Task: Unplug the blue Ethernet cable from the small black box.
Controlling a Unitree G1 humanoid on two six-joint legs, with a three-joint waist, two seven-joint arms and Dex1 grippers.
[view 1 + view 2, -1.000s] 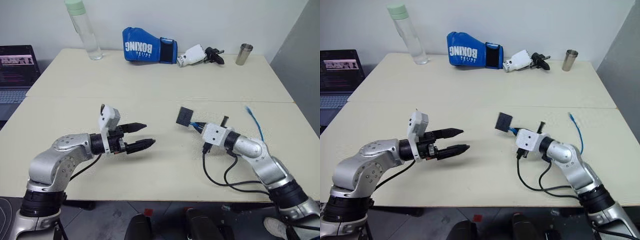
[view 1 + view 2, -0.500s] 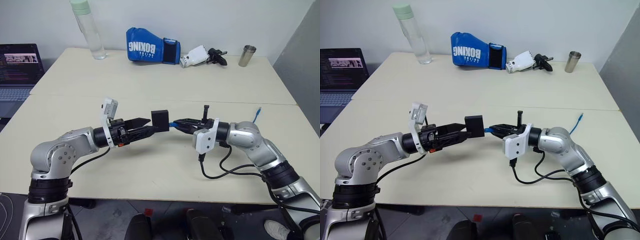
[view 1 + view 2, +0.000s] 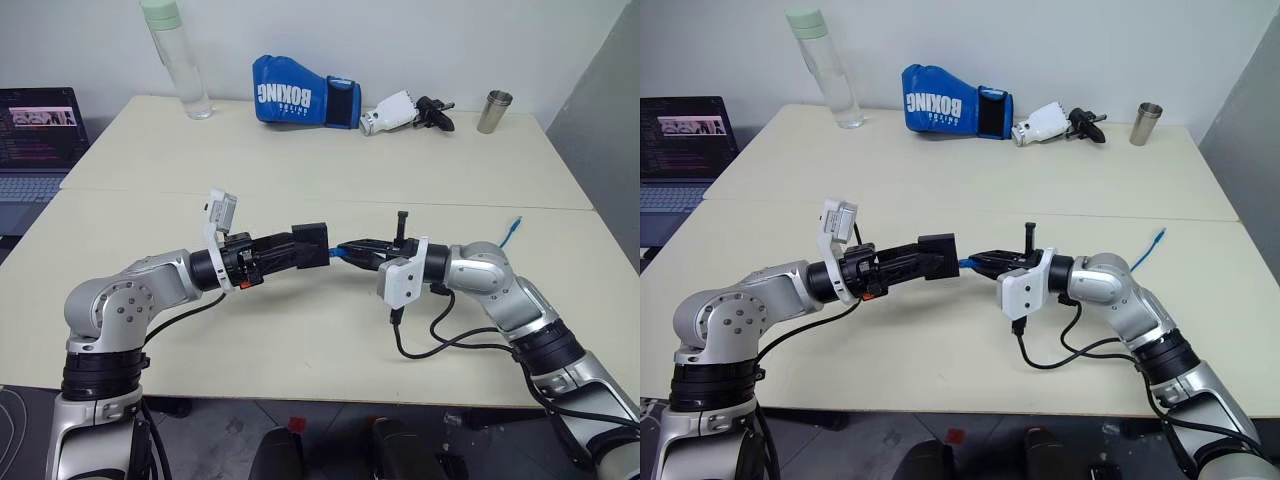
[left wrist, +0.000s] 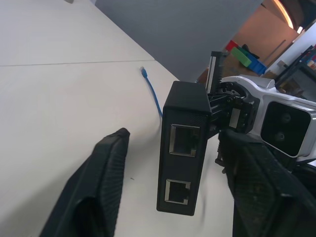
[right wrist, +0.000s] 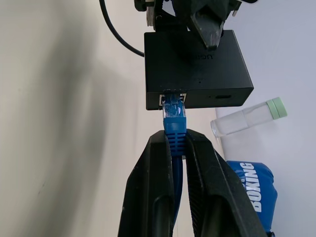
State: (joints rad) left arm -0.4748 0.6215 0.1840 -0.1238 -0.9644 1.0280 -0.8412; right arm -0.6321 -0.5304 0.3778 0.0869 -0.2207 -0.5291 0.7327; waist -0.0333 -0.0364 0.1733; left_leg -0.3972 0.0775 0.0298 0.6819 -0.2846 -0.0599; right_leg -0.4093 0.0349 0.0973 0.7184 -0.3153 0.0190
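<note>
Blue cable (image 5: 174,114) is plugged into the box (image 5: 196,69); both are held in the air above the middle of the bench (image 3: 330,165), between the two arms. Right hand (image 5: 175,143) is clamped on the cable just behind its boot, plug seated in the port on the box's near edge. Left hand (image 4: 170,163) flanks the box from the other side: in its wrist view one finger (image 4: 106,173) stands apart from the box wall with bench visible between; the other finger's contact I cannot tell. Whether this hand actually grips the box is not settled.

Free cable end (image 3: 514,226) lies on the bench at about 3 o'clock from the box.

Risks, as judged:
- If the left hand's hold is loose, a pull would drag the box along with the plug instead of separating them; the box could then swing or drop to the bench.
- The right hand holds the boot and cord, and whether the latch tab is pressed is not visible. Pulling against a locked latch could let the cord slip through the fingers or strain the plug.
- An off-axis pull could jam the plug in the port.
</note>
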